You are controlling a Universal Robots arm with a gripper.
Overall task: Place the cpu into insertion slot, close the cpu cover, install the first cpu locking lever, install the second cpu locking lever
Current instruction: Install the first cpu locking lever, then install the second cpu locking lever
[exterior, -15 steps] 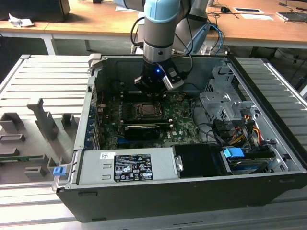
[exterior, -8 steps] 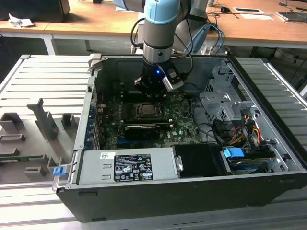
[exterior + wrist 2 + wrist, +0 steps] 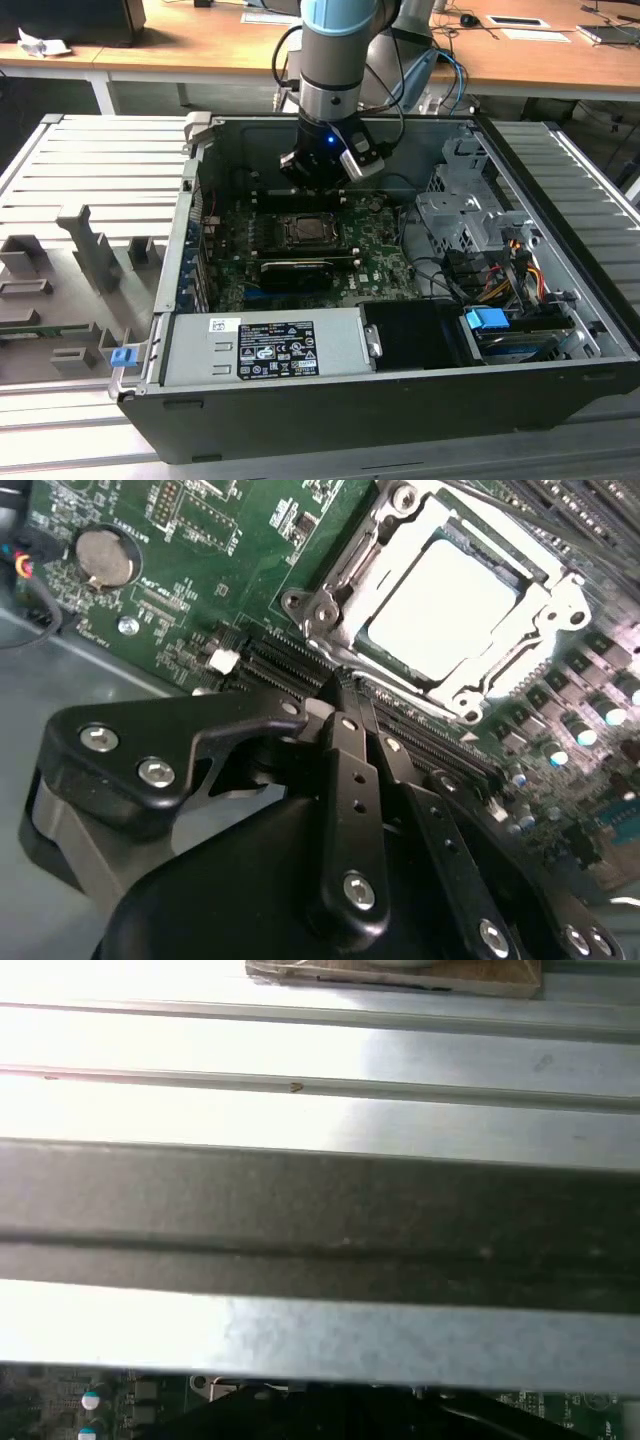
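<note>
Exterior view, read from its left to its right. A grey ribbed fixture plate [image 3: 80, 190] carrying grey moulded holders lies outside the open black computer case [image 3: 400, 410]. Inside the case a green motherboard [image 3: 375, 262] lies flat. At its middle sits the insertion slot [image 3: 300, 232], a square black socket with a silver metal rim. A long black rectangular card [image 3: 297, 272] lies just in front of the slot. The gripper [image 3: 318, 172], a black assembly on the grey and blue arm, hangs above the board beside the far edge of the slot. To the right stand a grey metal drive cage [image 3: 455, 215] and a bundle of coloured cables [image 3: 515, 270].

In the second wrist view, the cpu [image 3: 445, 608], a flat square chip with a silvery-grey top, is seated in the slot. The cpu cover [image 3: 545, 605], a thin silver-grey frame plate, appears to lie closed around it. The black fingers [image 3: 352, 745] are pressed together with nothing between them, their tips near the socket's edge.

Placement and cover closing thus appear done. Whether either locking lever is latched cannot be told. A wooden tabletop [image 3: 220, 40] stands behind. The case wall and the card crowd the approach.
</note>
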